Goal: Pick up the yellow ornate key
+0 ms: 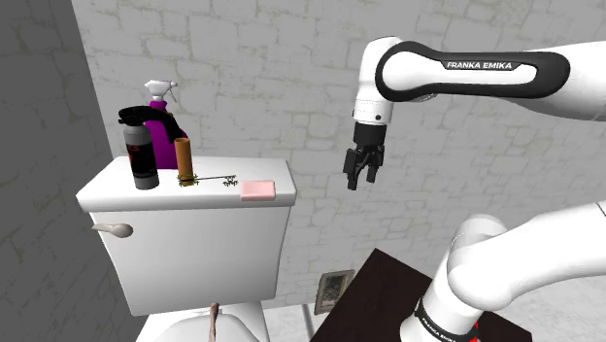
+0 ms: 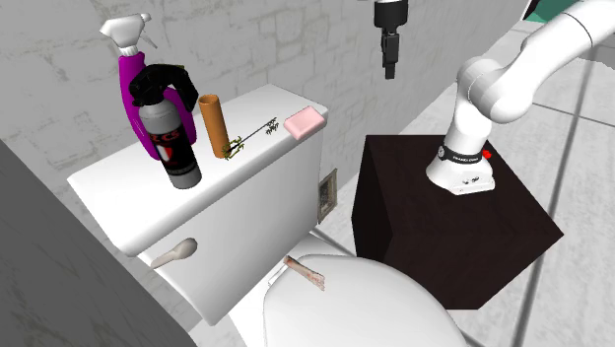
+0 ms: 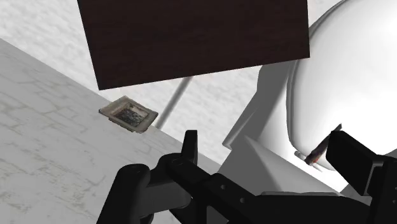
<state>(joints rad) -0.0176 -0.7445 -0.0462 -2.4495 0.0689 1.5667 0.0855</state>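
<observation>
Gripper [image 1: 361, 181] is hanging empty beside the toilet tank [image 1: 194, 251], fingers standing apart. An ornate key [image 1: 216, 180] is lying on the tank's lid.

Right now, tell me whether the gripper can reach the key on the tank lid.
Probably yes. The gripper hangs open in free air beside the tank; the key lies exposed on the lid between a brown tube and a pink block, the tube close by.
</observation>
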